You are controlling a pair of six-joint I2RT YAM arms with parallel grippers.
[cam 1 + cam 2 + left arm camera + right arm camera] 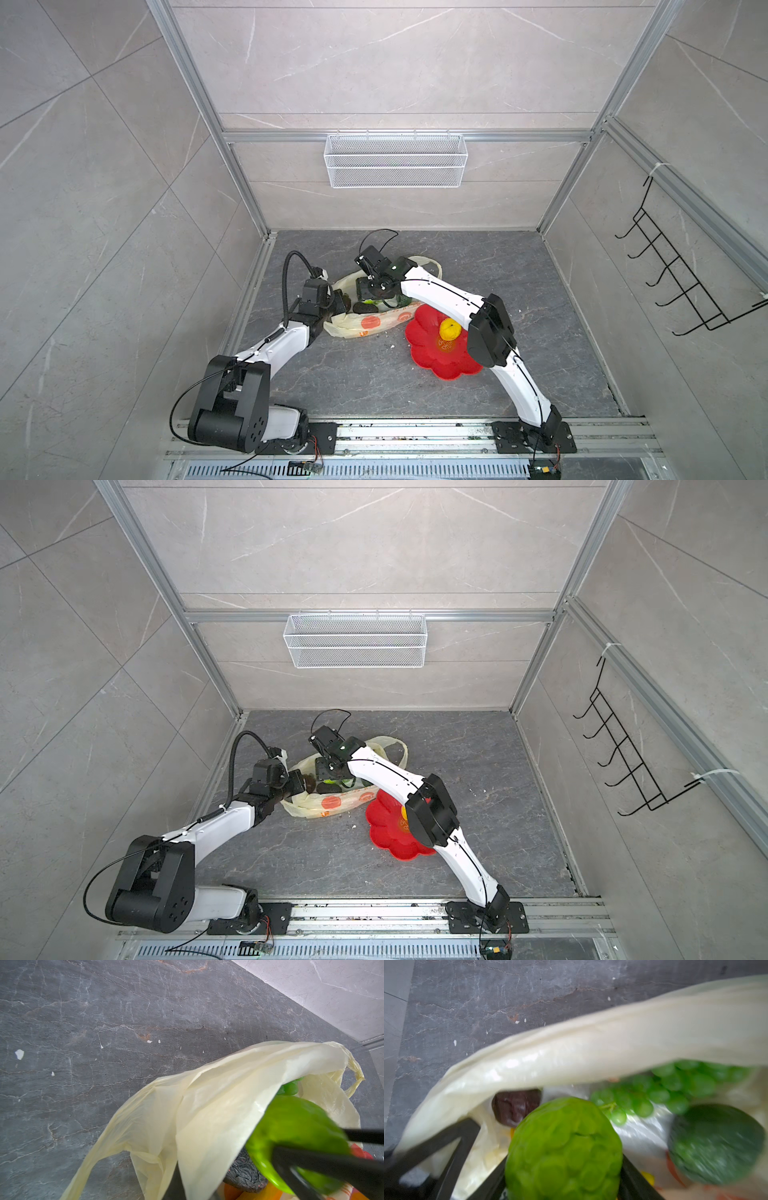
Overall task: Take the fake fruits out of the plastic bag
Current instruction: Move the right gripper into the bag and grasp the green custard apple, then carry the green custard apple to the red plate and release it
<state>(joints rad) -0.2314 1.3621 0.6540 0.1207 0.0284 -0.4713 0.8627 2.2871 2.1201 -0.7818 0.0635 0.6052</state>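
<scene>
The bag (365, 320) lies on the dark floor (374, 386) between the two arms, its mouth held up and open. The left gripper (337, 305) is pressed together on the bag's edge at the left side, pinching the thin cream film and lifting it like a flap; in the left wrist view that flap (218, 1105) tents over the fruit. The right gripper (374, 293) reaches down into the mouth from the right, and in the right wrist view its dark fingers (633, 1178) sit either side of the bumpy green fruit (564, 1151), spread about as wide as the fruit; whether they actually grip it I cannot tell. Beside that fruit inside the bag are the grapes (664, 1088), a dark green avocado (716, 1145) and a brownish-purple piece (515, 1107) tucked under the raised film. A lemon (449, 329) already sits on the red plate (432, 361), which lies just right of the bag, partly under the right arm. A loop handle (432, 266) trails out behind the bag.
</scene>
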